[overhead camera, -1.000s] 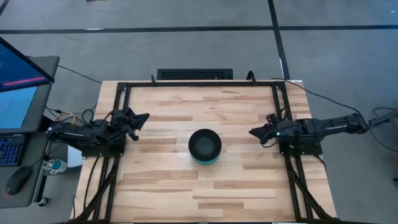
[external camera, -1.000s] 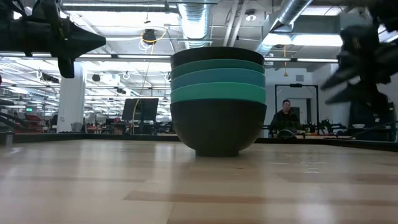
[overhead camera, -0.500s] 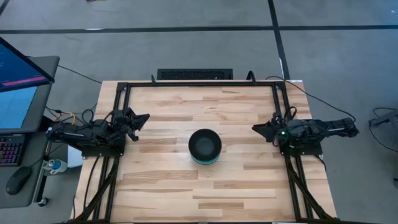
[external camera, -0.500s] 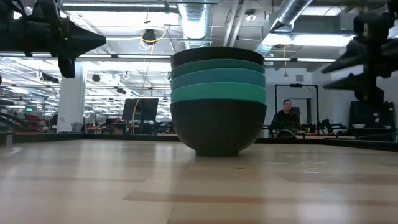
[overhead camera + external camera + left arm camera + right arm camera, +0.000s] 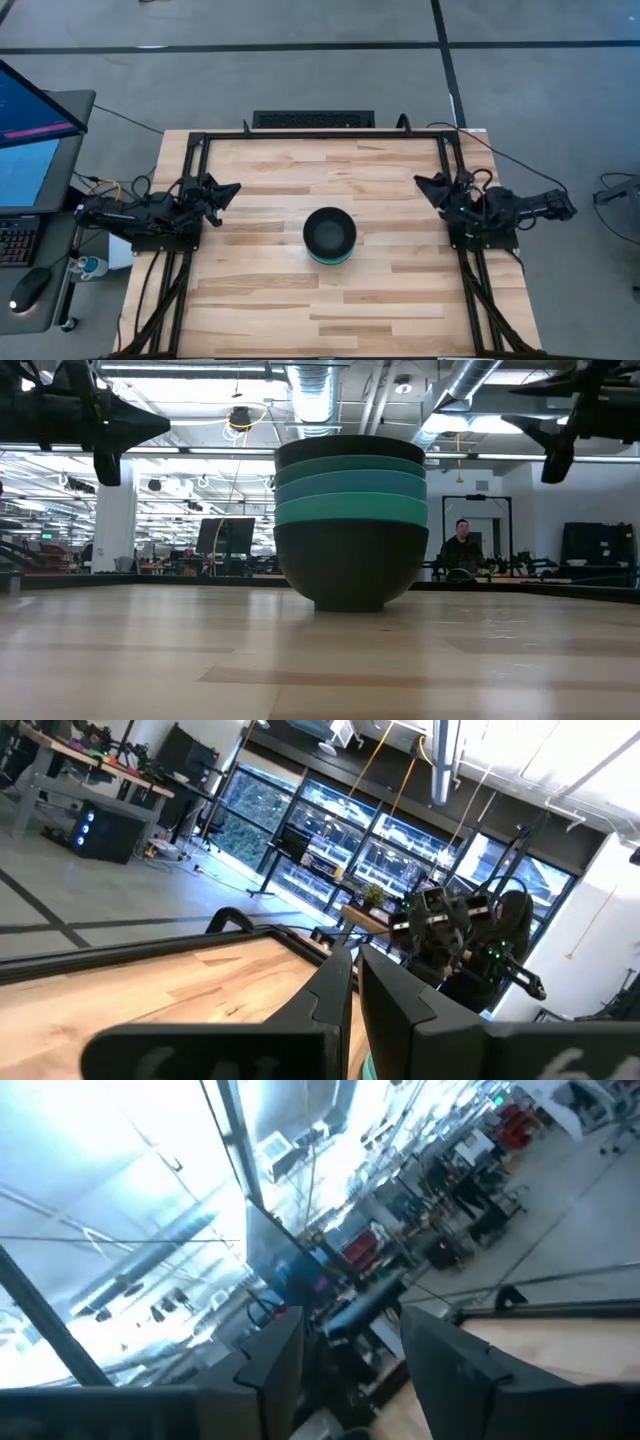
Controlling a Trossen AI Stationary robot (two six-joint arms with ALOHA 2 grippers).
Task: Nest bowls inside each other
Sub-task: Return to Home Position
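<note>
Five bowls (image 5: 330, 236) sit nested in one stack at the table's middle. In the low view the stack (image 5: 350, 520) has a black bowl at the bottom standing on its base, then teal-green, cyan and darker teal rims, and a black bowl on top. My left gripper (image 5: 234, 188) (image 5: 160, 425) hovers shut near the table's left edge, pointing about level to the right, past and above the stack. Its fingers (image 5: 340, 985) lie close together. My right gripper (image 5: 420, 184) (image 5: 520, 408) hovers open, high near the table's right edge, and its wrist view (image 5: 350, 1350) looks up toward the ceiling.
A black metal frame (image 5: 320, 136) runs along the wooden table's far, left and right edges. A black keyboard-like slab (image 5: 312, 119) lies beyond the far edge. A monitor, keyboard and mouse (image 5: 30, 290) sit off the left side. A person (image 5: 460, 546) sits far behind the table.
My right gripper has drawn back from the stack toward the table's right and far edges, risen, and tipped from pointing downward to about level or higher. The left arm and the bowl stack have kept still.
</note>
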